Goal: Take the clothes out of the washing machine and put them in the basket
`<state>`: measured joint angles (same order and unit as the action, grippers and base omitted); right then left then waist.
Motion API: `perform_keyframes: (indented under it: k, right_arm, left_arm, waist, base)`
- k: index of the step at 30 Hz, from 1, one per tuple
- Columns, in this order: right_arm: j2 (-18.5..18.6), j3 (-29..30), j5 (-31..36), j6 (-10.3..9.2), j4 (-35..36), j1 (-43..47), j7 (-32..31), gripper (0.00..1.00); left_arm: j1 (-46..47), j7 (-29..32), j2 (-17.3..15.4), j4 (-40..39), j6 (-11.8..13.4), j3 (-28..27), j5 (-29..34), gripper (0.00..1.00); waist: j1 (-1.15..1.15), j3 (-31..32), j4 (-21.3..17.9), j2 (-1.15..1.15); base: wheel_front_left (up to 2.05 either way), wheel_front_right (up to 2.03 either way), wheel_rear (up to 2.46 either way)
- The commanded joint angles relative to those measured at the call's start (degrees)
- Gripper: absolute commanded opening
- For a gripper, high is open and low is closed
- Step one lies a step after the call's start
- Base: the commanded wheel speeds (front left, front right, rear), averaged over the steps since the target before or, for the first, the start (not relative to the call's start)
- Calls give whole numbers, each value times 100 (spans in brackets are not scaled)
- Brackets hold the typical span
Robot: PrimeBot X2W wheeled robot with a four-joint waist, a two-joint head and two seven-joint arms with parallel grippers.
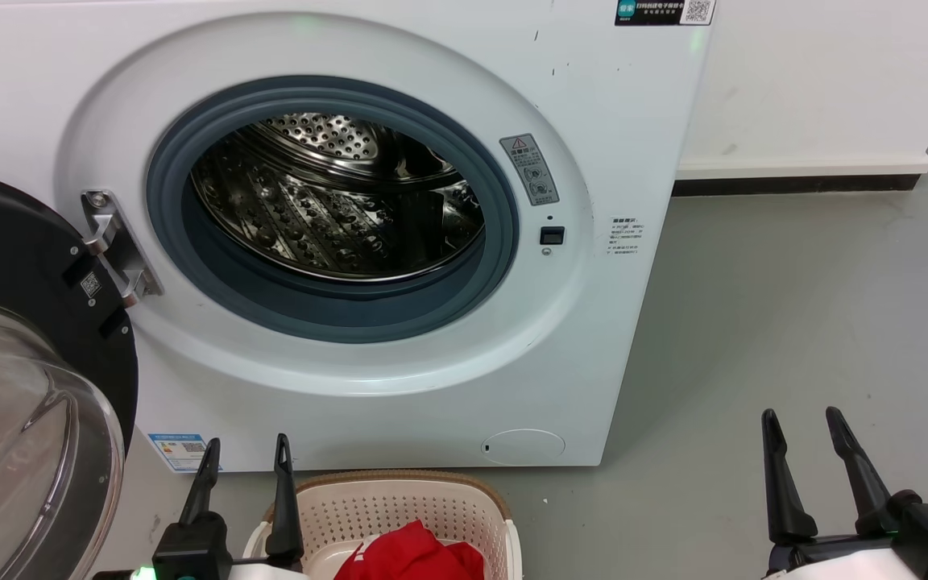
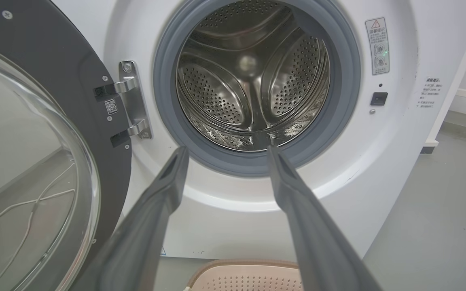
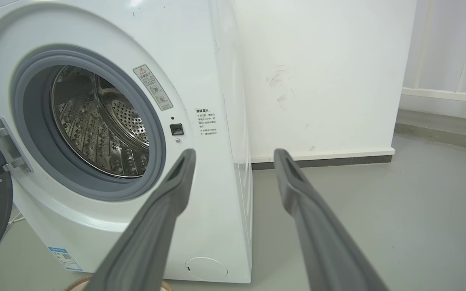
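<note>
The white washing machine (image 1: 617, 121) stands with its porthole open, and its steel drum (image 1: 335, 201) holds no fabric that I can see. The drum (image 2: 253, 81) looks bare from the left wrist too. Red clothes (image 1: 412, 556) lie in the cream basket (image 1: 399, 503) on the floor before the washer. My left gripper (image 1: 246, 451) is open just left of the basket, nothing between its fingers. My right gripper (image 1: 802, 423) is open over the grey floor at the lower right. In the wrist views the left gripper (image 2: 227, 151) and right gripper (image 3: 235, 153) both point towards the washer.
The black-framed glass door (image 1: 21, 387) hangs open to the left, close beside my left arm. Grey floor (image 1: 794, 306) stretches to the right of the washer, up to a white wall (image 1: 818, 80) with a dark skirting strip.
</note>
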<state>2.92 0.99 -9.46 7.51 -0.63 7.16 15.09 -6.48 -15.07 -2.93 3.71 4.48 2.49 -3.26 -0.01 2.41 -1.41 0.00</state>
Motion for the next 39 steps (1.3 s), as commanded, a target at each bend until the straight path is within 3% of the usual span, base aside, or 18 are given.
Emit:
perform_keyframes:
  k: [1, 14, 15, 21, 39]
  right_arm:
    - [-8, 1, -27, -4, -17, 70, 10, 100]
    - [-8, -14, -18, -4, -12, 41, 10, 100]
    - [-1, -10, -1, 0, -17, 2, -1, 0]
    - [0, -18, -97, 0, -240, 41, -21, 0]
    - [108, -22, -2140, -1, -487, -294, -413, 0]
  left_arm:
    - [-15, -14, 7, 9, -22, -15, 7, 100]
    - [24, -14, 7, 80, -3, -37, -36, 100]
    - [-5, 1, 0, 88, -22, -34, -47, 0]
    - [-48, 61, 2, 358, -36, -45, -152, 0]
    - [273, 550, 3, 509, -308, -245, -2207, 0]
  waist:
    - [1, 2, 0, 0]
    - [1, 32, -6, 0]
    - [1, 32, -6, 0]
    - [1, 31, -5, 0]
    - [1, -11, 16, 0]
  base:
    - [0, 0, 0]
    - [0, 0, 0]
    - [0, 0, 0]
    - [0, 0, 0]
    - [0, 0, 0]
